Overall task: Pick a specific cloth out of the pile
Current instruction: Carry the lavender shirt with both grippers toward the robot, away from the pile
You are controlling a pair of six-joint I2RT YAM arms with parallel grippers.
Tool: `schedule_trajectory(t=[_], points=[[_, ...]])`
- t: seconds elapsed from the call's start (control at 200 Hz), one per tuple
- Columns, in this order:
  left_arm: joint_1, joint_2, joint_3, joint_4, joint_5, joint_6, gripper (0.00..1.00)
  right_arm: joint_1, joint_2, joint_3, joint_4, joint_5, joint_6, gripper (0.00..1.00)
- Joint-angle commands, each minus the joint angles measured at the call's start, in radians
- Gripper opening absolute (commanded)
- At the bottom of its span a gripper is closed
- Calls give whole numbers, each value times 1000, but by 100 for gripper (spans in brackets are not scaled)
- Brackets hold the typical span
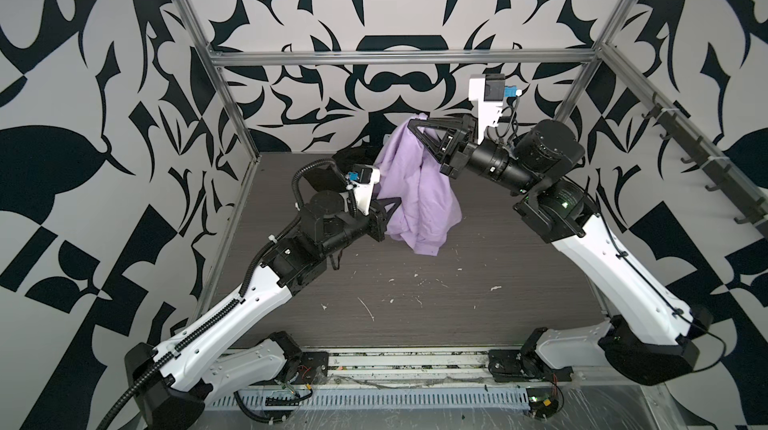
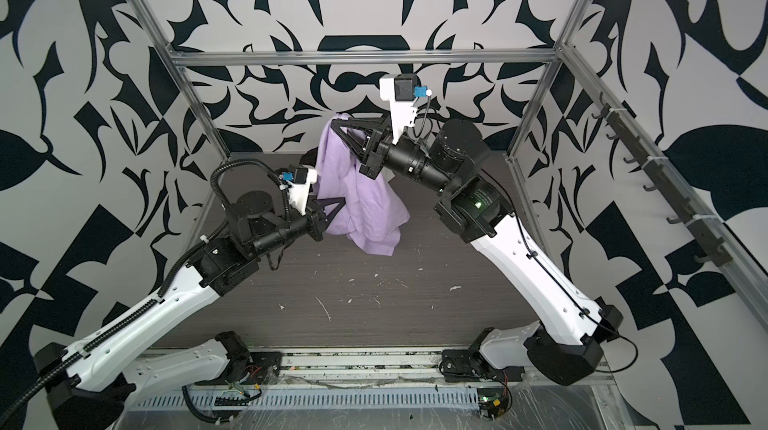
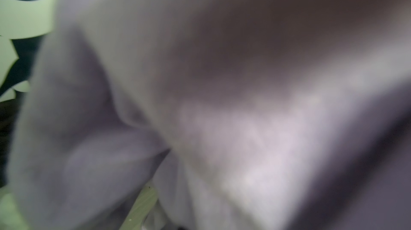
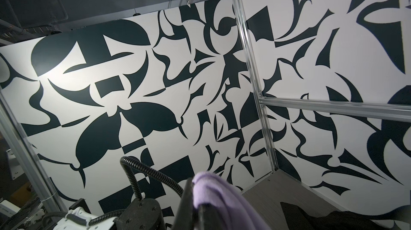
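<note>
The lavender cloth (image 1: 419,191) (image 2: 365,199) hangs in the air over the back of the table. My right gripper (image 1: 414,124) (image 2: 336,126) is shut on its top edge, and the fabric (image 4: 213,191) drapes over the right gripper (image 4: 194,195) in the right wrist view. My left gripper (image 1: 397,203) (image 2: 342,201) is shut on the cloth's lower left side. Blurred lavender cloth (image 3: 200,106) fills the left wrist view and hides the left jaws there. Of the pile, a black cloth (image 1: 353,156) (image 2: 309,157) (image 4: 333,217) lies behind on the table.
The dark wood-grain table (image 1: 415,303) carries scattered white flecks. Aluminium frame posts (image 1: 232,116) and a crossbar (image 1: 399,58) ring the workspace. A rail of hooks (image 1: 706,166) runs along the right side. Patterned black-and-white walls stand all around.
</note>
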Motion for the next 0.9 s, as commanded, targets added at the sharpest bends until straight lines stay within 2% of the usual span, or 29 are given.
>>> schedule_trajectory(t=[0.0,0.33,0.555,0.895], points=[[-63,11,35,-9,-76,-3,0,6,-84,-31,57,35,-3,0],[-198,72,55,-2,-129,-11,0,7,-206,-149,23,89,3,0],[-223,131,10,10,-115,-67,0,6,-253,-273,25,115,25,0],[-223,104,-137,26,-147,-133,0,5,-256,-466,74,162,125,0]])
